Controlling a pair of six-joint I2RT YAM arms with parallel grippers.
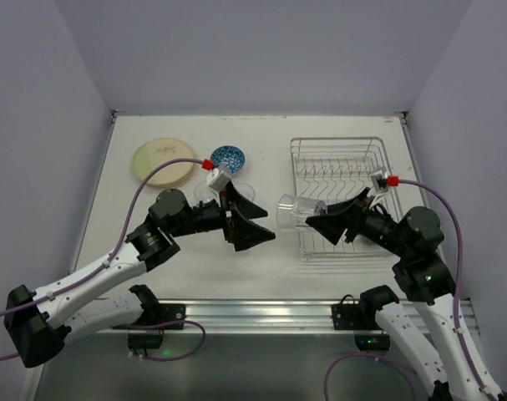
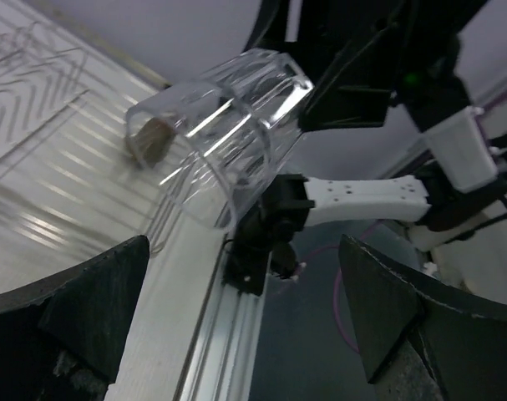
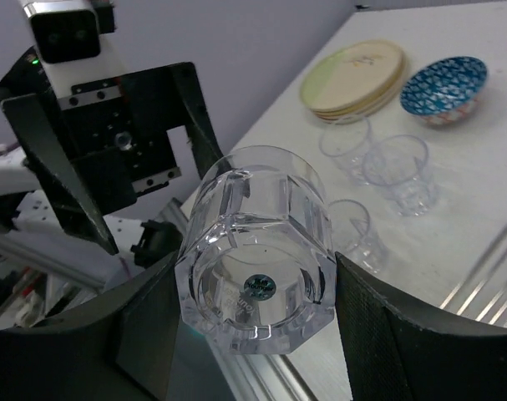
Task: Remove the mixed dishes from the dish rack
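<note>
Clear glass [image 2: 224, 138] being held aloft, tilted
The right gripper [image 2: 296, 68] is clamping the clear glass before the white table [image 2: 69, 171]; the left gripper [image 2: 240, 251] is gaping wide alongside.

Mid table, the held glass [image 1: 293, 210] in the right gripper [image 1: 318, 217] sits just beside the left gripper [image 1: 255, 221], whose jaws are spread wide, so little room between. Far left crowded: plates [image 1: 164, 160], bowl [image 1: 228, 156], loose glasses [image 3: 397, 171]; rack [image 1: 337, 144] takes right. Bare table [image 1: 266, 276] near centre gives passage.

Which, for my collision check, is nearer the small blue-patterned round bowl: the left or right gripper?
Left. The left gripper hangs just near-side of the bowl; the right gripper, holding a clear glass, is farther right.
</note>
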